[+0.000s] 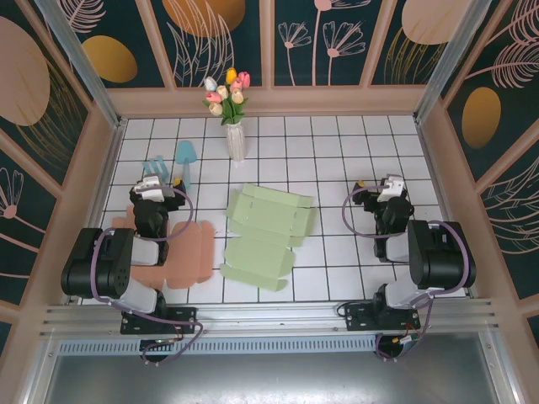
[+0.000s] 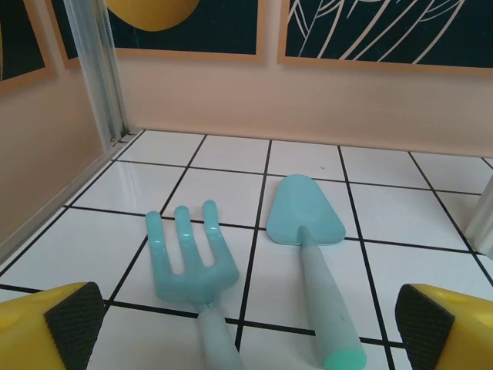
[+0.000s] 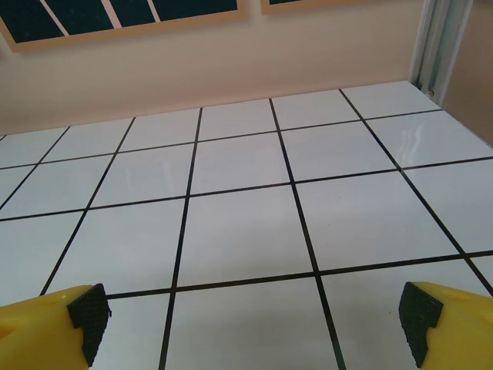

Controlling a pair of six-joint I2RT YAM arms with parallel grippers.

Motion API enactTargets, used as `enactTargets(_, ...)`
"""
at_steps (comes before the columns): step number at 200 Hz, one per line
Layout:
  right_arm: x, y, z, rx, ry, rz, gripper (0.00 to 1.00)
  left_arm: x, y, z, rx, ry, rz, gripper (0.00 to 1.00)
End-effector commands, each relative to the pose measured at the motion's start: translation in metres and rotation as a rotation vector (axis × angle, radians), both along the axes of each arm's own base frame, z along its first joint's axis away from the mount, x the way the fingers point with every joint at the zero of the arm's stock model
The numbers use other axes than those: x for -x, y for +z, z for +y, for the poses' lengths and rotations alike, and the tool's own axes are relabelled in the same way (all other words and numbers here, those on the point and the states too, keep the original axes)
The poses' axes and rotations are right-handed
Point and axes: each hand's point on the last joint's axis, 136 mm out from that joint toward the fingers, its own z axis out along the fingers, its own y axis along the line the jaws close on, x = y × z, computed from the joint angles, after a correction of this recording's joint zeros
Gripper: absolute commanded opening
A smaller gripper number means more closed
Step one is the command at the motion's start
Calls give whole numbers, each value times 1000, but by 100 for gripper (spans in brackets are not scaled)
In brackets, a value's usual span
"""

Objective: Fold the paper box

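Seeing no folds made: the green paper box point(image 1: 263, 237) lies flat and unfolded mid-table between the arms, so every fold is left to do. Left gripper point(image 1: 153, 188) and right gripper point(image 1: 390, 187) sit well apart from it, fingers spread wide, empty. The left one faces a teal toy fork point(image 2: 189, 262) and trowel point(image 2: 306, 220) toward the far-left corner.

Left wrist view: the rake point(image 2: 189, 258) has its handle cut off by the lower edge, and both yellow fingers point(image 2: 73, 317) are cropped at the bottom corners. Top view: the pink sheet point(image 1: 192, 252) is partly covered by the left arm point(image 1: 101, 265).
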Motion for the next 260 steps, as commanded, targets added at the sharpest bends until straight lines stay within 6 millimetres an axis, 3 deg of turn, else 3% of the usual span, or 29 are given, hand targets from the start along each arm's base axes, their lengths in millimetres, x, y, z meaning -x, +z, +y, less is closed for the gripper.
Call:
enactTargets(1, -5, 10, 1, -5, 0, -34, 99, 1, 8, 0, -13, 2, -33, 99)
enactTargets(222, -6, 9, 0, -15, 5, -30, 99, -1, 6, 2, 3, 0, -25, 99)
enactTargets(237, -6, 9, 1, -9, 5, -26, 99, -6, 14, -6, -18, -42, -19, 99)
enactTargets(260, -14, 26, 9, 49, -17, 10, 94, -6, 34, 7, 15, 71, 24, 99)
